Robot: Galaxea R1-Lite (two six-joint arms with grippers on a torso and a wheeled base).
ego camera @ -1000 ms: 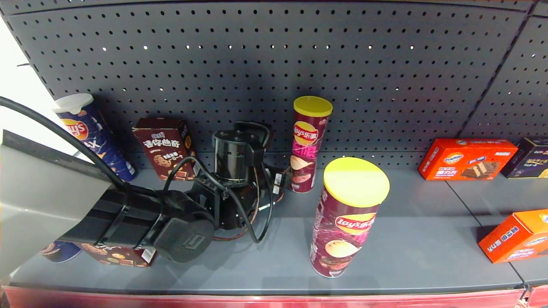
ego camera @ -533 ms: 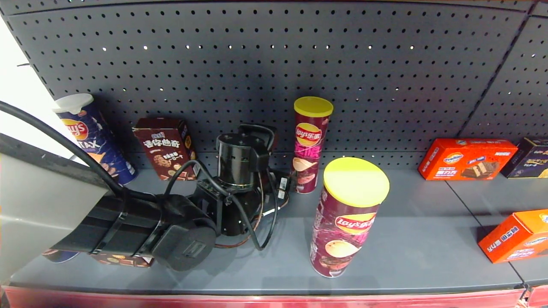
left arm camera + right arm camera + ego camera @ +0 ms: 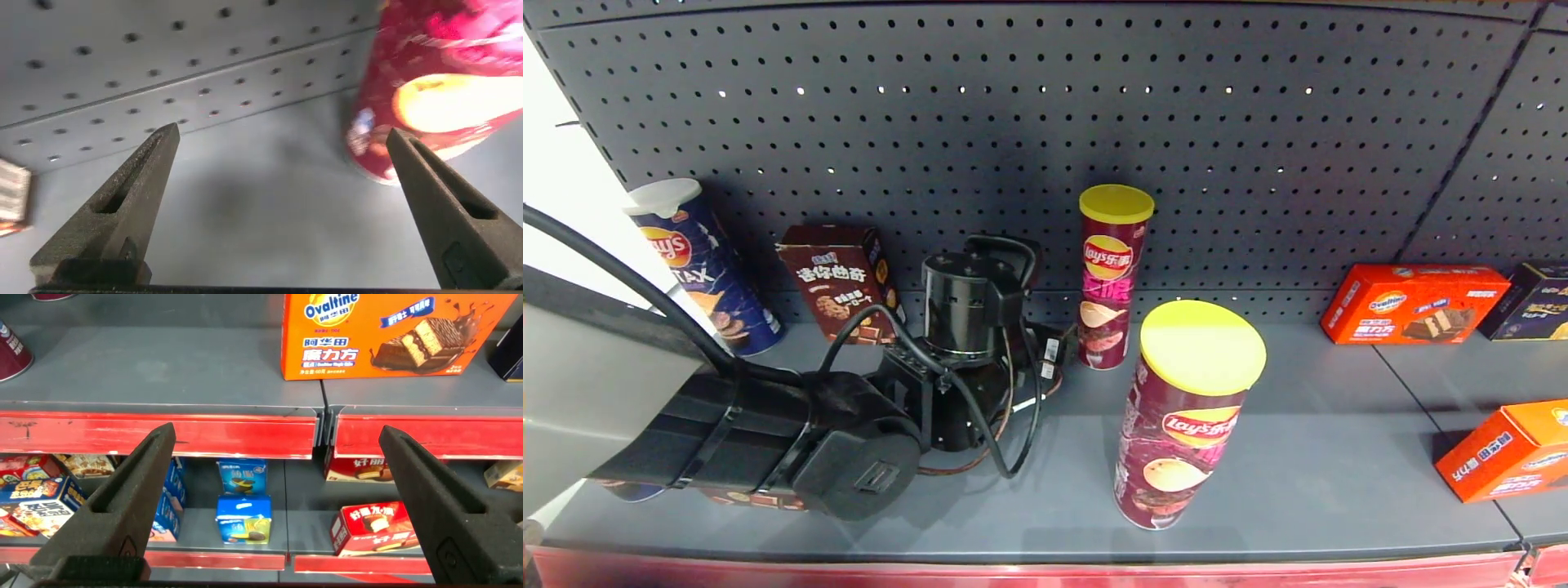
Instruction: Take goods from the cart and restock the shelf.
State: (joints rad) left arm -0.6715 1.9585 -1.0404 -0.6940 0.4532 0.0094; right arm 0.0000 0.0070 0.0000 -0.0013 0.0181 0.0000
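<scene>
Against the pegboard back panel (image 3: 1094, 98) of the shelf (image 3: 1298, 457) a maroon chip can (image 3: 1112, 278) with a yellow lid stands upright. The left tool (image 3: 282, 135) sits low over the shelf board just to the can's left, its fingers spread wide and pointing at the back panel. From the left wrist camera the can rises just past the tip of one finger (image 3: 425, 188), off to that side and not in the gap between the two. Whether finger and can touch, I cannot tell.

Nearer the front edge a second maroon can (image 3: 1184, 408) of the same kind stands upright, apart from the first. To the left of the tool, along the back, are a brown cookie box (image 3: 837, 282) and a blue chip can (image 3: 698, 261). Well to the right lie an orange box (image 3: 1413, 302) at the back and another orange box (image 3: 1503, 449) nearer the front.

The right tool (image 3: 278, 434) hangs wide open with nothing in it, facing the shelf's red front rail (image 3: 163, 425), with blue packets (image 3: 243, 518) on a lower shelf beyond.
</scene>
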